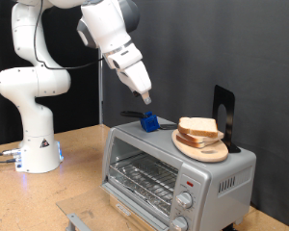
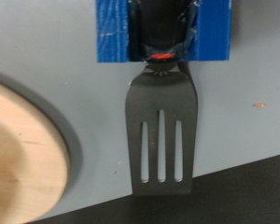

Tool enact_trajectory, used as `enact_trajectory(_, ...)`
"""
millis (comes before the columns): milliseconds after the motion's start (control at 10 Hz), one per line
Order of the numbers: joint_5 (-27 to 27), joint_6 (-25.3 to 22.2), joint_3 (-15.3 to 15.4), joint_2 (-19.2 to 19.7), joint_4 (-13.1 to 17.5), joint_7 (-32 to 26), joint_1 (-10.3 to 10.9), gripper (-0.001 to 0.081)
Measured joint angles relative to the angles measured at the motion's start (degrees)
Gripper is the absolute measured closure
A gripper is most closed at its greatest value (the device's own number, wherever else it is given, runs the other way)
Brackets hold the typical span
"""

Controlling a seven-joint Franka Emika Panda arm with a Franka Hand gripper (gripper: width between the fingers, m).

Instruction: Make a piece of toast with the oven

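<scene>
Blue-handled spatula sits right beneath our jaws, not gripped; we'd centre on that handle block, bread beside.

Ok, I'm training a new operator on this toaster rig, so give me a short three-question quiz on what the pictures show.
1. True or false: the bread slices lie inside the oven.
2. Multiple choice: the gripper hovers nearest to: A, the wooden plate; B, the blue block on the black spatula; C, the oven's knobs.
3. Fill in: the wooden plate with the bread rests on the ___ of the oven.

Key: 1 false; 2 B; 3 top.
</scene>
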Motion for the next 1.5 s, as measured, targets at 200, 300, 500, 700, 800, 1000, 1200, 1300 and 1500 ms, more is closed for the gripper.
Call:
enact_trajectory(200, 0.2, 0.2, 0.4, 0.7, -0.5, 0.5, 0.0, 0.0001)
enact_trajectory(300, 0.4, 0.6, 0.8, 1.0, -0.8, 1.0, 0.0, 0.0001)
enact_trajectory(500, 0.8, 2.7, 1.7, 1.5, -1.6, 1.4, 0.0, 0.0001)
enact_trajectory(700, 1.6, 4.7, 2.7, 2.5, -2.3, 1.4, 0.0, 0.0001)
enact_trajectory(800, 1.9, 5.5, 3.2, 2.8, -2.6, 1.4, 0.0, 0.0001)
enact_trajectory(1000, 2.5, 7.0, 4.3, 3.7, -3.2, 1.4, 0.0, 0.0001)
enact_trajectory(1200, 3.1, 7.7, 5.1, 4.0, -3.7, 1.4, 0.0, 0.0001)
enact_trajectory(1300, 3.5, 8.1, 5.5, 4.0, -3.9, 1.4, 0.0, 0.0001)
enact_trajectory(1500, 4.1, 8.7, 6.2, 4.3, -4.2, 1.5, 0.0, 0.0001)
